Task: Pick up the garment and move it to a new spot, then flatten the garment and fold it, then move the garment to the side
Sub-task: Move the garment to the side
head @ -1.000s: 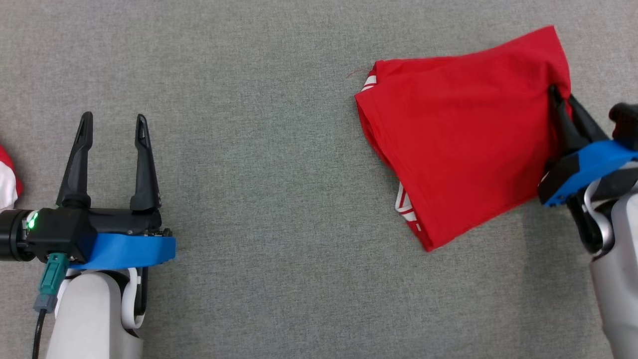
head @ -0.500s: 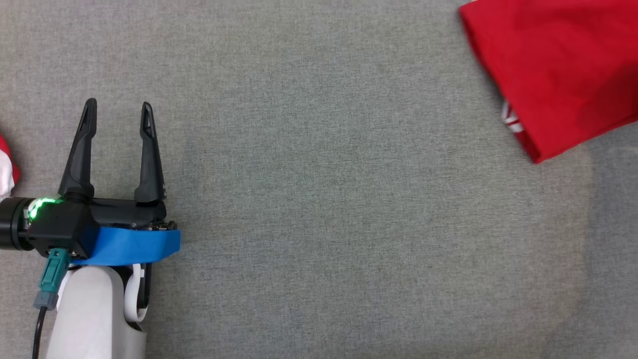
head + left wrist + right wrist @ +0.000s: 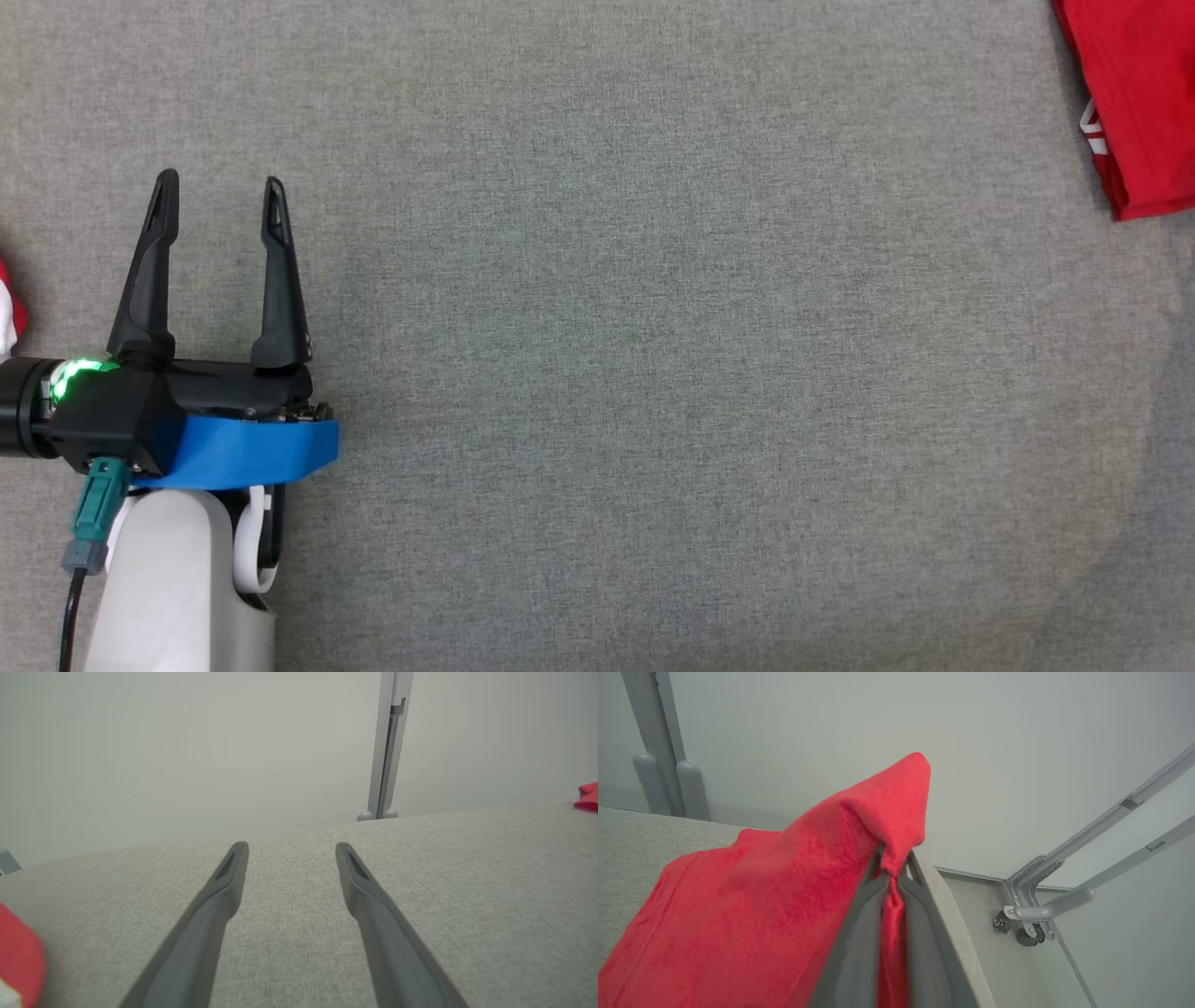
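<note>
1. Arm [image 3: 168,588]. Left forearm, pale, over the table's [image 3: 653,373] near-left part. At the wrist are a teal plug [image 3: 98,509] with a dark cable, a blue tape [image 3: 243,453] band and a lit green light [image 3: 75,378] on the black housing.

2. Left gripper [image 3: 220,182]. Released. Its two dark fingers are spread wide and point toward the table's far edge (the wrist view shows grey weave between them).

3. Table. Its top is covered in grey woven fabric, with a rounded far edge.

4. Cloth [image 3: 7,313]. A red and white piece at the table's left edge, level with the left gripper's base. Most of it is cut off by the picture's border.

5. Garment [image 3: 1144,93]. Red, with a white print at one folded edge. It is at the table's far-right corner, well apart from the left gripper. One corner is raised to a peak and the rest slopes down toward the table top. Whether the lower part rests on the top cannot be told.

6. Right gripper [image 3: 893,858]. Clenched on the garment at the table's right edge. The fingers are pressed together with a fold pinched between them, and red cloth is draped over the tips.

7. Beyond the table. A pale wall [image 3: 187,742], with a grey post [image 3: 387,742] standing behind the table's far edge. A grey metal frame [image 3: 1031,910] on a caster sits on the floor past the table's right corner.
</note>
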